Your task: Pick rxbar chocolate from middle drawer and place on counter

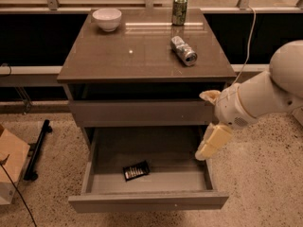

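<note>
The rxbar chocolate [136, 170], a small black wrapper, lies flat on the floor of the middle drawer [147, 201], left of centre. The drawer is pulled out wide. The counter [142, 58] is the glossy grey-brown top of the cabinet. My gripper [208, 124] hangs at the drawer's right side, above its right wall and in front of the closed drawer front above. Its two cream fingers stand far apart, one upper finger [209, 96] and one lower, and hold nothing. It is to the right of the bar and higher.
On the counter stand a white bowl [107, 19] at back left and a green can [179, 9] at back right; a silver can [184, 51] lies on its side. A cardboard box [9, 167] and a black stand [38, 148] sit on the floor at left.
</note>
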